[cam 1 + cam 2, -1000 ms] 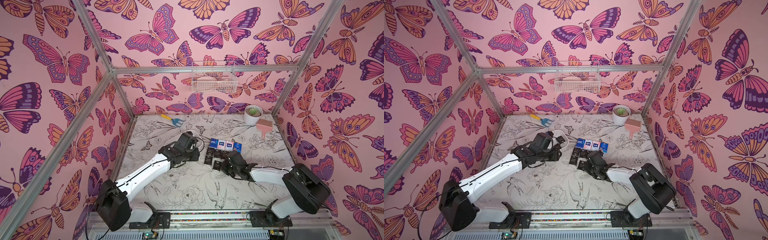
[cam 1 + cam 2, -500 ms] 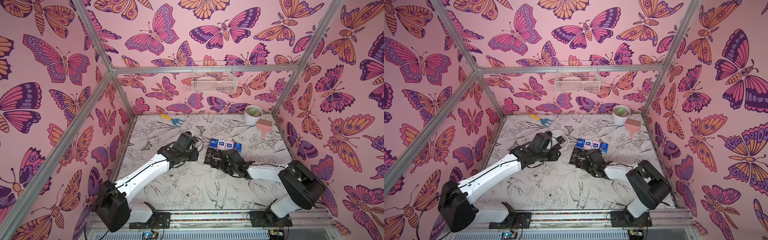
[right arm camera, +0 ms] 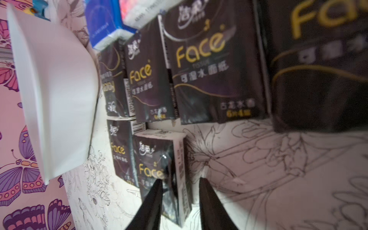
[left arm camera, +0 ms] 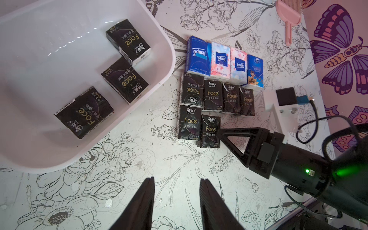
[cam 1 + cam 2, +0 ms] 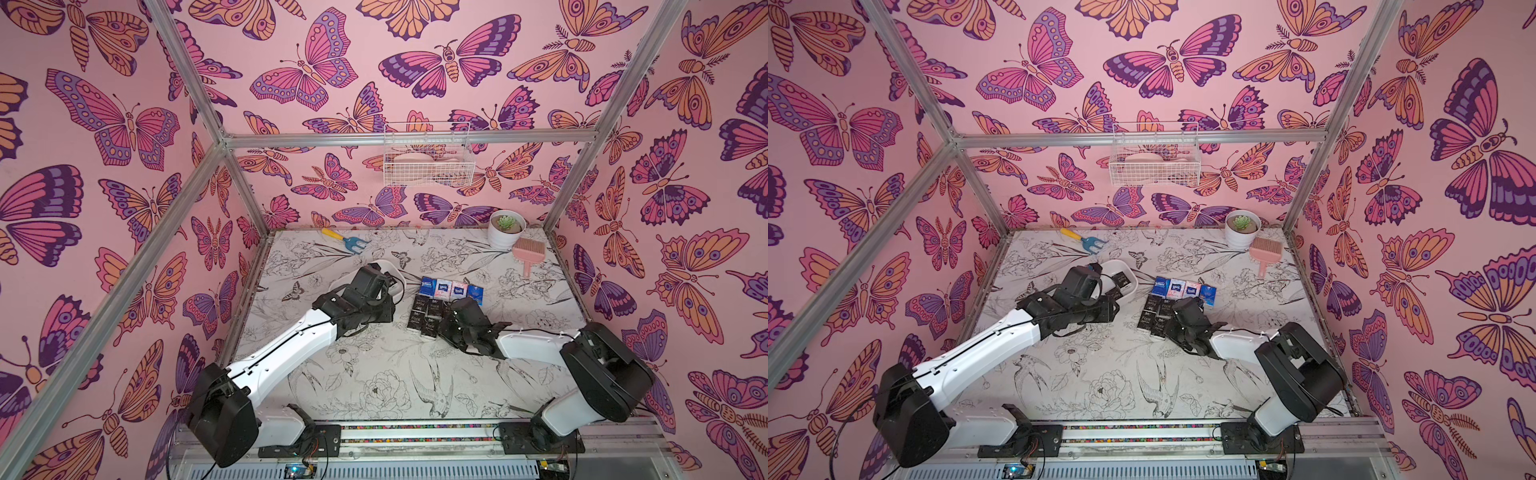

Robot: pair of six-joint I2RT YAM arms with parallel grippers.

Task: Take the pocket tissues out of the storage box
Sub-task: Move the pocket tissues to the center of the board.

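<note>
Setting: pink butterfly walls enclosed a table printed with line-drawn flowers.
Boxed packets: 3 black ones lay flat on the box floor, two touching and the third apart.
Box: it sat on the table, its rim just beside the rows outside.
Laid-out packets: 10 lay on the table, 4 coloured and 6 black, edges touching.
End packet: it was black, lay flat against its neighbour and was nearest the right arm.
Right gripper: its fingers were parted around the end packet's near edge, pinching nothing.
Left gripper: it was spread, empty, and hovered over bare table near the box.
Progress: judged about three-quarters done, with 3 packets left to lift.
Risk, retreat: a finger catching the wrapper could drag the end packet and skew the rows.
Risk, pick: flat packets on a smooth floor offer little edge, so the fingers may slip or shove them to the wall.
Risk, box: pressing on the light box could slide it into the rows.
Risk, arms: both wrists worked close together, so a careless reach could make them collide.
</note>
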